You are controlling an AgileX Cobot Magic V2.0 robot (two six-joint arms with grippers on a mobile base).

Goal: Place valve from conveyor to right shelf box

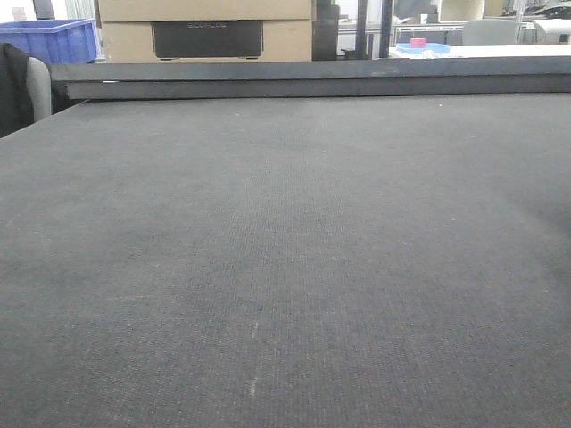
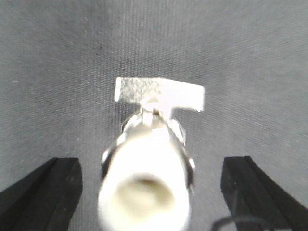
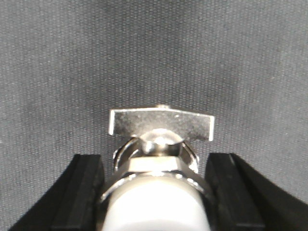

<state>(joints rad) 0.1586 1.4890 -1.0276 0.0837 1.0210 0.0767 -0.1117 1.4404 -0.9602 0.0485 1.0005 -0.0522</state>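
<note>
Right wrist cam: right hand is straddling valve, can't tell if clenched; should be squeezing ctr'd on body; left hand is hanging released.

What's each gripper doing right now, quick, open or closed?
Left gripper: open, fingers clear of the valve between them.
Right gripper: closed on a second valve, by the look of it.

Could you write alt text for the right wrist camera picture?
A shiny metal valve with a flat crossbar handle sits close between two black fingers, with the dark grey woven conveyor behind it.
</note>
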